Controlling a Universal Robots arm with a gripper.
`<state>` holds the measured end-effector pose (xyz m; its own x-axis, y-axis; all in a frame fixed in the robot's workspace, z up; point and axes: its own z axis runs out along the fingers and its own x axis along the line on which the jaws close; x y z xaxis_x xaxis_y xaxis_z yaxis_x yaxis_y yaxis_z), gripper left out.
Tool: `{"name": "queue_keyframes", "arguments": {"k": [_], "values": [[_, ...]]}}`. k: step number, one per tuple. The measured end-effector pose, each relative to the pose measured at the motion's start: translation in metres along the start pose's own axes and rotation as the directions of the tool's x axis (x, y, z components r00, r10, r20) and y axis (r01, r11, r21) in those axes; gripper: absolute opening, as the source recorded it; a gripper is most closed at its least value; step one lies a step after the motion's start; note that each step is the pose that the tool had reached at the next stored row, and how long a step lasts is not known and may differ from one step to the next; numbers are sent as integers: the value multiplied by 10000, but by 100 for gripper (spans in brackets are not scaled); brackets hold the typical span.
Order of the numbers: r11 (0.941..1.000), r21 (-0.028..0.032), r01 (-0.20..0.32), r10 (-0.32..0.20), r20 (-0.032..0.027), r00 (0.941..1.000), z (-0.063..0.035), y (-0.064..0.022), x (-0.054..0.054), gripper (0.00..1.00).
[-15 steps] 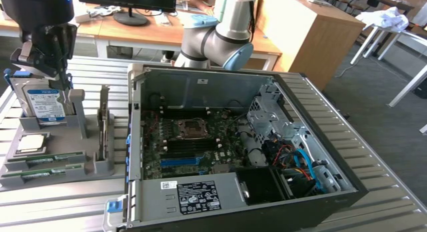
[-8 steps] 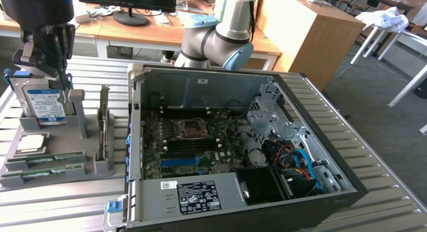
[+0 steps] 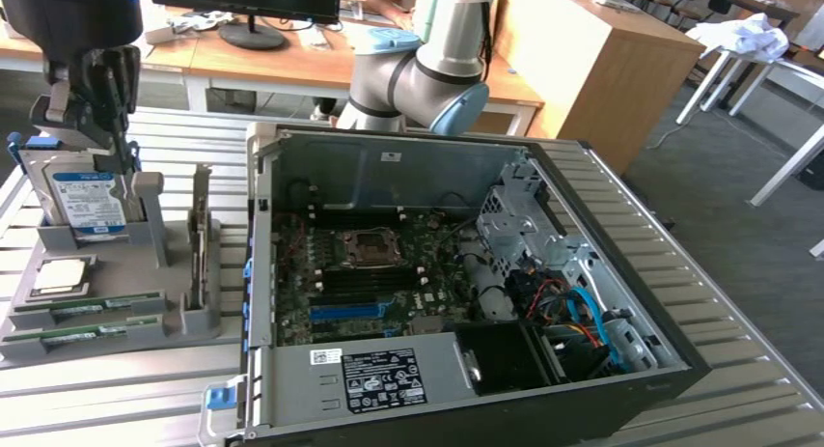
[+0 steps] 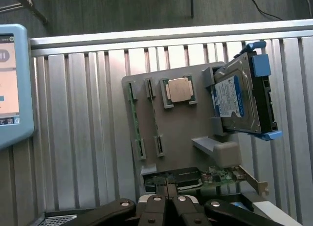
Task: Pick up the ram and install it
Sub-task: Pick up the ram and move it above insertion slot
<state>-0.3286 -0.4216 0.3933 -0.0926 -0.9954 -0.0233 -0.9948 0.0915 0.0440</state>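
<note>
Over the gray parts tray (image 3: 180,321) on the slatted counter (image 3: 129,389), the hand (image 3: 119,143) is held high, its fingers pressed together on nothing. The ram (image 3: 88,306) is kept in a tray slot, presumably for gripping from above, well below the hand and past the processor (image 3: 58,273), beside a second stick (image 3: 80,335). Off to one side of the hand a hard drive (image 3: 88,191) is stood upright. An expansion card (image 3: 200,235), standing in the tray on the side toward the open computer case (image 3: 618,273), is likely an obstacle.

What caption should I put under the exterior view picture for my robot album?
Robot pincer hovers over the grey tray with two green ram sticks, beside an open computer case.
</note>
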Motion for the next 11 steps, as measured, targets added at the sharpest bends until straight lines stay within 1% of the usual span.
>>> {"name": "queue_keyframes", "arguments": {"k": [5, 11], "values": [[9990, -10, 444, -444, -19, 9990, 0, 0, 0, 10], [9960, -22, 894, -894, -38, 9960, 0, 1, 0, 10]]}}
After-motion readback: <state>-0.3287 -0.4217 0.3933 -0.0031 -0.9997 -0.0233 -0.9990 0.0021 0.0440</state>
